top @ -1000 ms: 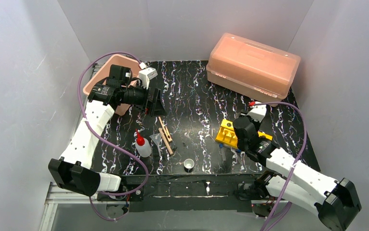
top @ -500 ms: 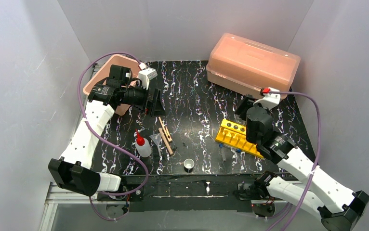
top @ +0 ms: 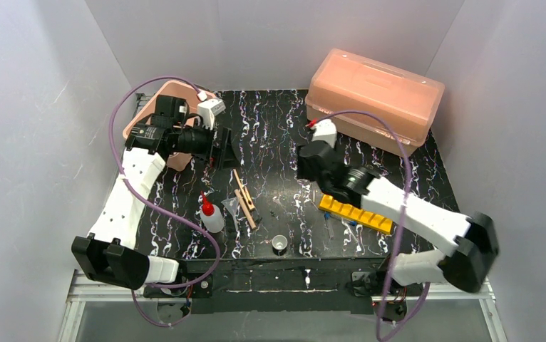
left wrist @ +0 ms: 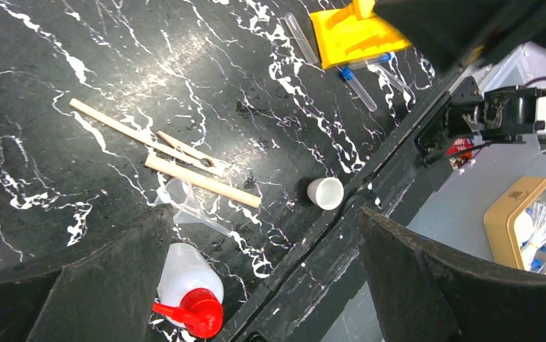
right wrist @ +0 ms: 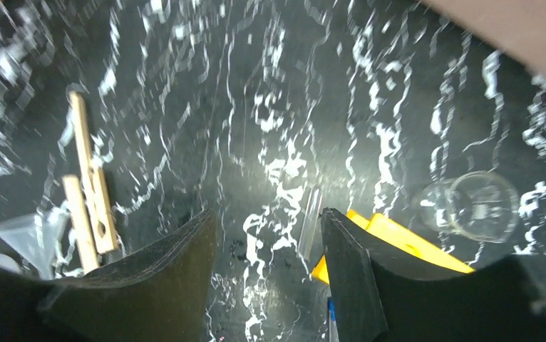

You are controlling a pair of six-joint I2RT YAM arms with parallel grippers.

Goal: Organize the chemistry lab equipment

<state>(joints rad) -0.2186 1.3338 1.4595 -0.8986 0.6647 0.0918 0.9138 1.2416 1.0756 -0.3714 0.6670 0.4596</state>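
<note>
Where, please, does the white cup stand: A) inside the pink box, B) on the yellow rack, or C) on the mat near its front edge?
C: the cup stands upright on the black mat by its near edge, apart from the rack.

Black marbled counter, and the big pink lidded box sat at its far right corner. Left of centre lay the squeeze bottle and the wooden clamps, close together, with the tiny white cup alone near the front edge. On the right lay the yellow rack, blue-capped tubes loose just beside it and a clear beaker close by.
</note>
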